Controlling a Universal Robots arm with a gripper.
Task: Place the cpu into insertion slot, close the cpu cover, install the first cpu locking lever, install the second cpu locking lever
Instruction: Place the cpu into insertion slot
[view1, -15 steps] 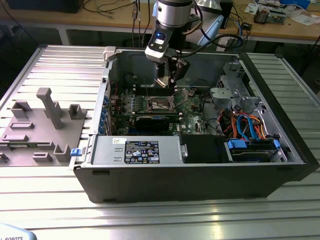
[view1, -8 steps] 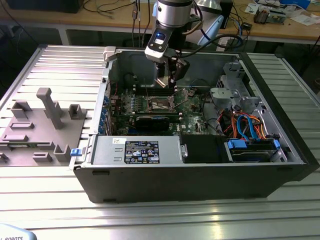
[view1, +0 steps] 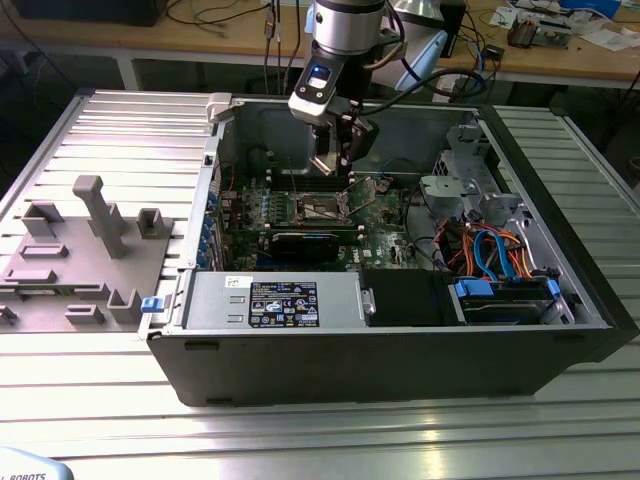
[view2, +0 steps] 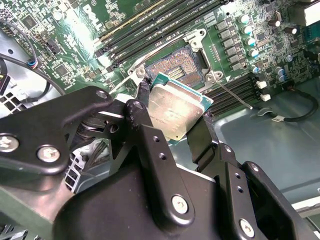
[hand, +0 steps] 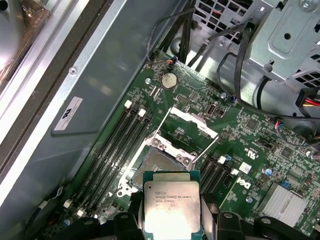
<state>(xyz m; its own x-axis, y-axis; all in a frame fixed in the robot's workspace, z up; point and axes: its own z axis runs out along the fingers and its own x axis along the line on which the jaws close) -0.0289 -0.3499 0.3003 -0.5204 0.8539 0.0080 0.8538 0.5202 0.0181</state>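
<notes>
My gripper (view1: 336, 160) hangs inside the open computer case, just above the green motherboard (view1: 385, 215). It is shut on the cpu (view2: 175, 107), a flat square chip with a dull silver top, gripped at two opposite edges by the black fingers (view2: 145, 131). In the first wrist view the cpu (hand: 171, 202) hovers close to the insertion slot (hand: 159, 169), a dark square socket with a silvery rim that has nothing in it. The cpu cover (hand: 193, 120) stands swung open at the socket's far side. Two thin wire locking levers (hand: 206, 150) stick up, released, beside the socket (view2: 178, 67).
Long black memory slots (hand: 116, 145) flank the socket on both sides. A labelled power supply (view1: 285, 300) lies along the case front, and a drive cage with blue and orange cables (view1: 490, 250) is at the exterior view's right. A grey fixture block (view1: 85, 250) stands outside the case.
</notes>
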